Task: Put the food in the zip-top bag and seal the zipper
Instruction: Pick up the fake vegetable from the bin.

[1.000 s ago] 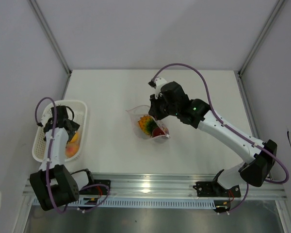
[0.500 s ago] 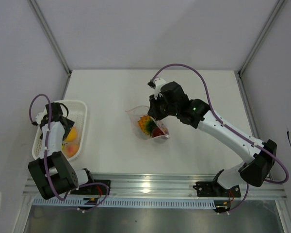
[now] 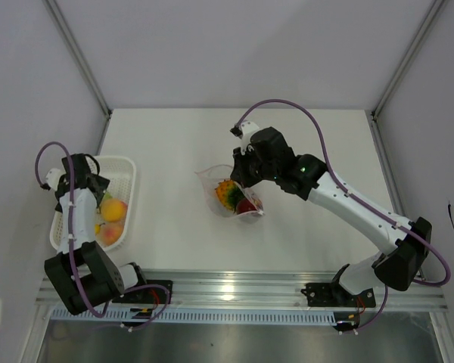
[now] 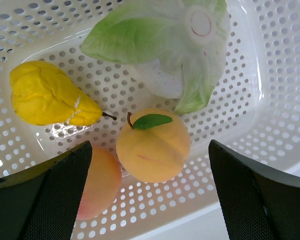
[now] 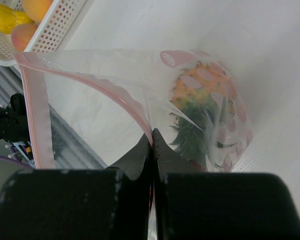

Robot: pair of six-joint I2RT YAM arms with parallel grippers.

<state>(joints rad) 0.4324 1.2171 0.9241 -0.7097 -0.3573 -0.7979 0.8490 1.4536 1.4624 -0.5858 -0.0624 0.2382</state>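
Left end effector [image 4: 150, 192] pulled back over basket [image 4: 270, 100], wide, empty above peach [image 4: 153, 150]; right end effector [image 5: 152, 145] pinching zip-top bag [image 5: 90, 100] rim, mouth open; more food to load

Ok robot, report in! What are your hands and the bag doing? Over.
Left gripper open above peach in basket. Right gripper shut on zip-top bag rim, mouth open, some food inside. Nothing seen blocking. Over.

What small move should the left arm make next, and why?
Probably lower the open left end effector onto the peach centred under it in the basket, since the shut right end effector holds the zip-top bag open by its rim.
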